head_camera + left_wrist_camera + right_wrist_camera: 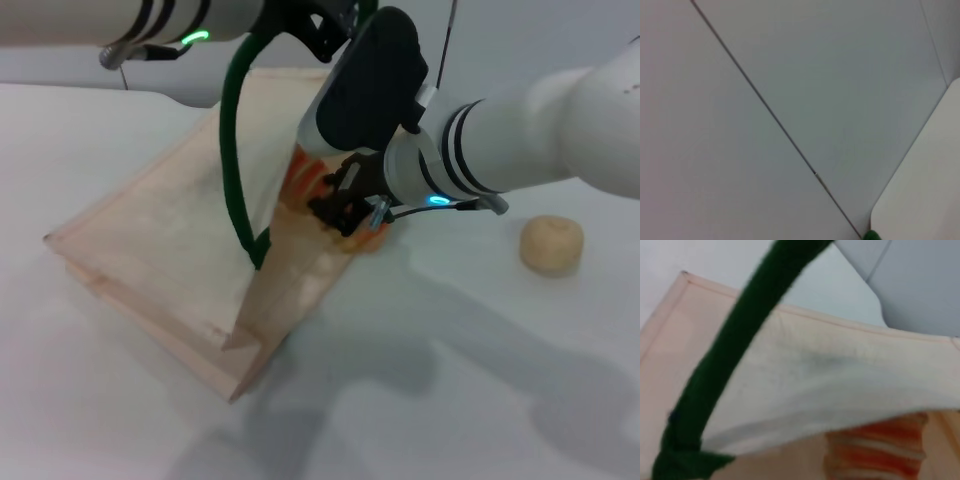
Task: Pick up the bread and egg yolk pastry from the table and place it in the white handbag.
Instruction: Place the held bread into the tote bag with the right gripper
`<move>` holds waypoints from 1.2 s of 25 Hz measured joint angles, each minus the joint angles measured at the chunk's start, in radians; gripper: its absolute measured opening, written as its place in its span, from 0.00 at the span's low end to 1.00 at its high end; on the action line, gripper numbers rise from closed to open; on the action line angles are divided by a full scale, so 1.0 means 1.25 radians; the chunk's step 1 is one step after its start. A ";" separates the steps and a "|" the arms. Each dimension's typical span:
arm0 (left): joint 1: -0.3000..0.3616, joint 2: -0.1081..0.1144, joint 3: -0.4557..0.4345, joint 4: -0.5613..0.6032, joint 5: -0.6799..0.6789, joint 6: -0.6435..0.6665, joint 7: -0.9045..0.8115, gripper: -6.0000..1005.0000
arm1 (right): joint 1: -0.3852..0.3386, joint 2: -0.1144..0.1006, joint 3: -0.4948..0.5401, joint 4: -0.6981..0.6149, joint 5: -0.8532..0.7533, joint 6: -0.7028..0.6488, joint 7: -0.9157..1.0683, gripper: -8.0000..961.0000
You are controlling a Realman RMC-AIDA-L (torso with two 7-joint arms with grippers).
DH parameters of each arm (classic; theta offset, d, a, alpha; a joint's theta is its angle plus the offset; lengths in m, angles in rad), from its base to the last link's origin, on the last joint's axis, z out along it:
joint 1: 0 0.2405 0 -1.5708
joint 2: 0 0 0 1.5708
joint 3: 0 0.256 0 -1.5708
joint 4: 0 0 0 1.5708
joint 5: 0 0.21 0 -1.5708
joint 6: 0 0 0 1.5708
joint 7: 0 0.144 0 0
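The white handbag (170,240) is lying flat on the table (480,380), its mouth facing the right gripper, and it is serving here as the landmark. Its upper fabric layer is being lifted away from the lower one, so the mouth is gaping open; one dark green rope handle (232,150) is arching up from the upper layer toward the left gripper (325,25), which is hanging above the bag's far edge. That gripper's fingers are closed on the rope.

The right gripper (345,210) is reaching in at the bag's mouth, its fingers pinching the bread (372,240), whose orange stripes are showing just at the bag's opening, partly under the raised fabric. In the right wrist view the bread (875,452) is sitting right below the lifted white layer, with the green handle (725,355) crossing in front.

The egg yolk pastry (551,245) is resting on the table well apart from the bag, in front of the right arm, touched by nothing
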 joint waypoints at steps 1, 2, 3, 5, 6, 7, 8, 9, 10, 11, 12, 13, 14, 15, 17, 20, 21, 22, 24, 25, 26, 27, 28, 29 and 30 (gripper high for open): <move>0.000 0.000 0.002 0.000 0.000 0.000 0.000 0.14 | 0.007 0.001 0.000 0.014 0.001 0.004 0.000 0.29; 0.000 0.000 0.002 0.000 0.000 -0.001 -0.001 0.14 | 0.013 0.001 -0.001 0.026 0.002 0.010 0.000 0.28; -0.001 0.000 0.003 -0.001 0.000 -0.002 -0.002 0.14 | 0.018 0.002 -0.003 0.036 0.003 0.016 0.000 0.28; -0.001 0.000 0.003 -0.001 0.001 -0.003 -0.003 0.14 | 0.022 0.003 -0.007 0.043 0.004 0.024 0.000 0.28; -0.002 0.000 0.006 -0.001 0.001 -0.004 -0.006 0.14 | 0.022 0.003 -0.009 0.044 0.006 0.026 0.000 0.28; -0.004 0.000 0.009 -0.001 0.001 -0.004 -0.007 0.14 | 0.022 0.003 -0.010 0.045 0.010 0.027 0.000 0.28; -0.005 0.000 0.010 -0.001 0.001 -0.004 -0.007 0.14 | 0.022 0.003 -0.010 0.045 0.014 0.028 0.000 0.27; -0.006 0.000 0.012 -0.001 0.001 -0.004 -0.007 0.14 | 0.022 0.003 -0.011 0.045 0.018 0.029 0.000 0.27; -0.007 0.000 0.012 -0.001 0.001 -0.004 -0.008 0.14 | 0.023 0.003 -0.011 0.045 0.020 0.032 0.000 0.27; -0.007 0.000 0.012 -0.001 0.001 -0.004 -0.008 0.14 | 0.024 0.003 -0.011 0.046 0.021 0.035 0.000 0.27; -0.008 0.000 0.012 0.000 0.001 -0.003 -0.008 0.14 | 0.026 0.003 -0.011 0.047 0.021 0.038 -0.001 0.27; -0.008 0.000 0.012 0.001 0.001 -0.003 -0.008 0.14 | 0.028 0.003 -0.011 0.049 0.021 0.039 0.000 0.27; -0.009 0.000 0.012 0.001 0.001 -0.003 -0.009 0.14 | 0.030 0.003 -0.011 0.050 0.021 0.039 -0.001 0.27; -0.009 0.000 0.012 0.002 0.001 -0.003 -0.009 0.14 | 0.030 0.003 -0.012 0.050 0.022 0.040 0.000 0.27; -0.009 0.000 0.012 0.002 0.001 -0.003 -0.010 0.14 | 0.032 0.003 -0.015 0.047 0.022 0.040 0.002 0.27; -0.011 0.000 0.012 0.002 0.001 -0.003 -0.010 0.14 | 0.036 0.003 -0.018 0.042 0.024 0.040 0.006 0.27; -0.011 0.000 0.012 0.002 0.001 -0.003 -0.010 0.14 | 0.036 0.003 -0.018 0.042 0.027 0.040 0.007 0.27; -0.011 0.000 0.012 0.002 0.001 -0.003 -0.010 0.14 | 0.036 0.002 -0.018 0.042 0.032 0.040 0.007 0.26; -0.011 0.000 0.012 0.002 0.001 -0.002 -0.011 0.14 | 0.037 0.002 -0.016 0.042 0.033 0.040 0.007 0.26; -0.011 0.000 0.012 0.002 0.001 -0.001 -0.011 0.14 | 0.037 0.001 -0.015 0.042 0.033 0.040 0.007 0.26; -0.011 0.000 0.012 0.001 0.001 0.001 -0.011 0.14 | 0.037 0.001 -0.013 0.042 0.033 0.039 0.006 0.26; -0.012 0.000 0.012 0.001 0.001 0.003 -0.011 0.14 | 0.037 0.001 -0.010 0.042 0.032 0.039 0.006 0.26; -0.012 0.000 0.011 0.002 0.001 0.005 -0.011 0.14 | 0.037 0.001 -0.002 0.036 0.030 0.036 0.006 0.26; -0.011 0.000 0.011 0.002 0.001 0.008 -0.012 0.14 | 0.037 0.001 0.007 0.037 0.029 0.033 0.005 0.26; -0.009 0.000 0.012 0.002 0.001 0.008 -0.013 0.14 | 0.037 0.000 0.013 0.037 0.028 0.030 0.004 0.26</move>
